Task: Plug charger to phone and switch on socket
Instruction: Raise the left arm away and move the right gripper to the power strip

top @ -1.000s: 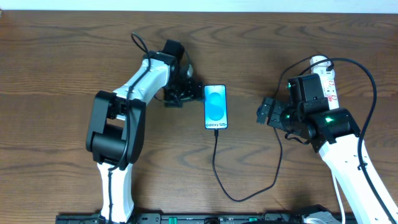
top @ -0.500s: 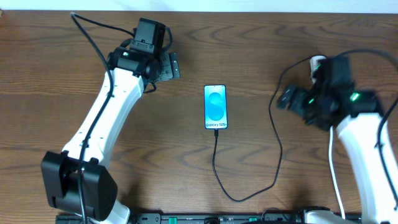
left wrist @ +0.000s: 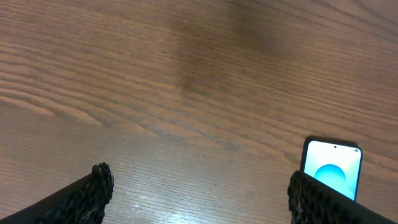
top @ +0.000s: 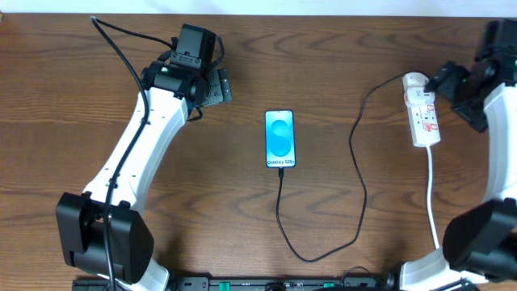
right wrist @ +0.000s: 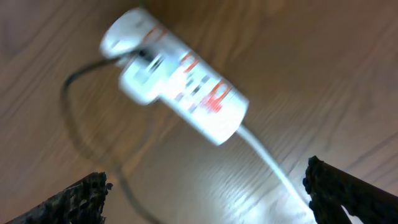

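The phone [top: 280, 140] lies flat mid-table with its blue screen lit; its top corner shows in the left wrist view as the phone [left wrist: 333, 171]. The black charger [top: 361, 186] runs from the phone's lower edge, loops toward the front and climbs to the white socket [top: 423, 117] at the right. My left gripper [top: 216, 87] stands open, up and left of the phone, with bare wood between its fingers [left wrist: 99, 183]. My right gripper [top: 451, 81] hangs open just right of the socket's round end. The right wrist view is blurred and shows the socket [right wrist: 180, 87] and the charger [right wrist: 78, 118].
The socket's thick white cord [top: 431, 202] runs toward the table's front edge and also shows in the right wrist view as the white cord [right wrist: 267, 158]. The left arm [top: 133, 153] stretches across the left side of the table.
The left arm left the phone's side and swung up-left, then stayed. The right arm moved off the socket toward the right edge, uncovering it. Both grippers stayed open.
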